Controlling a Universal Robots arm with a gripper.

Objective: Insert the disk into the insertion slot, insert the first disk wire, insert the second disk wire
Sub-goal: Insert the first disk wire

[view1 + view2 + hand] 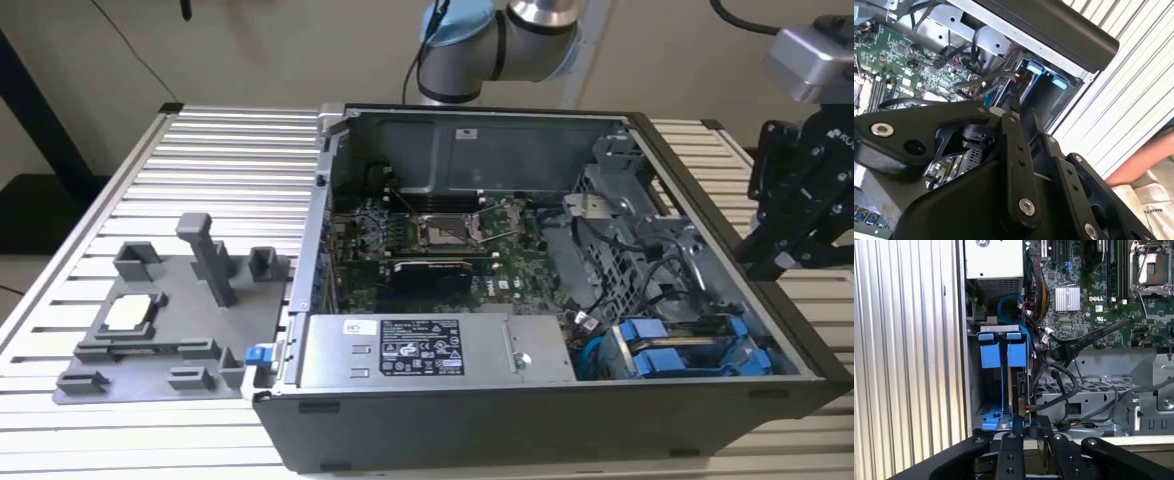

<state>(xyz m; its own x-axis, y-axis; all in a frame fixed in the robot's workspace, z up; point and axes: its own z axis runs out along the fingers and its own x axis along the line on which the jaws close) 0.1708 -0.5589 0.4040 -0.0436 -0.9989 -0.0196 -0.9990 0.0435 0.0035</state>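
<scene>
Open PC case on slatted table. Gripper hovers outside the case wall at ext. view's right, fingers slightly apart, nothing btwn. Drive cage in near corner. Blue-framed disk sits inside it, below & just beside gripper.

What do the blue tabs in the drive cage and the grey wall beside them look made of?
Bright blue rectangular tabs: likely moulded plastic, matte, evenly saturated colour. Grey perforated wall: probably bare sheet metal, dull sheen, punched holes, folded edges.
</scene>
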